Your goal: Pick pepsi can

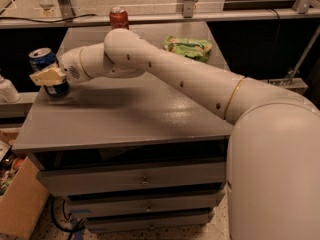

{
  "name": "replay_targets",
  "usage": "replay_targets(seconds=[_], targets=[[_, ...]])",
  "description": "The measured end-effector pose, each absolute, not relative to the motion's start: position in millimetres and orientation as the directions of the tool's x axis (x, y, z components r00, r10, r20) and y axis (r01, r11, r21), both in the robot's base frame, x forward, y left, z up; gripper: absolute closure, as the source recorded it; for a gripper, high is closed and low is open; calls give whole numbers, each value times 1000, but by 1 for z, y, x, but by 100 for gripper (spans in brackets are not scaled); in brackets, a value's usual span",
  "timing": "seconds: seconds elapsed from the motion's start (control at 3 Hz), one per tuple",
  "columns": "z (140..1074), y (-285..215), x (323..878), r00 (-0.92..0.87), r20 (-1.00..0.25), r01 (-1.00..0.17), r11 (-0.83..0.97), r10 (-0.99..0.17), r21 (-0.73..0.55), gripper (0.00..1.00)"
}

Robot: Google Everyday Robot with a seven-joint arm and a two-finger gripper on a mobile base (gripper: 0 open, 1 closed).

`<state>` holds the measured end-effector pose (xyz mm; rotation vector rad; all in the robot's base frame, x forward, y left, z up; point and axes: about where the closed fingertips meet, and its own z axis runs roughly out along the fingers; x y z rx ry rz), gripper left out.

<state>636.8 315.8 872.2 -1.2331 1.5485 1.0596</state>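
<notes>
The pepsi can [40, 57], dark blue with a silver top, stands upright at the far left edge of the grey table [125, 119]. My gripper [46, 77] is at the end of the white arm that reaches across the table from the right. It is right at the can, and its beige end covers the can's middle. Only the can's top and base show around it. The can rests on the table.
A red Coca-Cola can [118, 18] stands at the table's back edge. A green snack bag [188, 47] lies at the back right. A white bottle [6, 90] sits on a lower ledge to the left. A cardboard box [20, 204] is on the floor beside the drawers [145, 176].
</notes>
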Motion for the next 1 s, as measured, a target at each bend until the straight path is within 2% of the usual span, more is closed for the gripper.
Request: replay_targets(seconds=[0.33, 0.67, 1.0], targets=[[890, 294, 620, -170, -960, -976, 175, -223, 132, 88], [920, 261, 598, -178, -965, -968, 212, -190, 137, 100], [948, 212, 577, -189, -970, -946, 294, -154, 138, 100]])
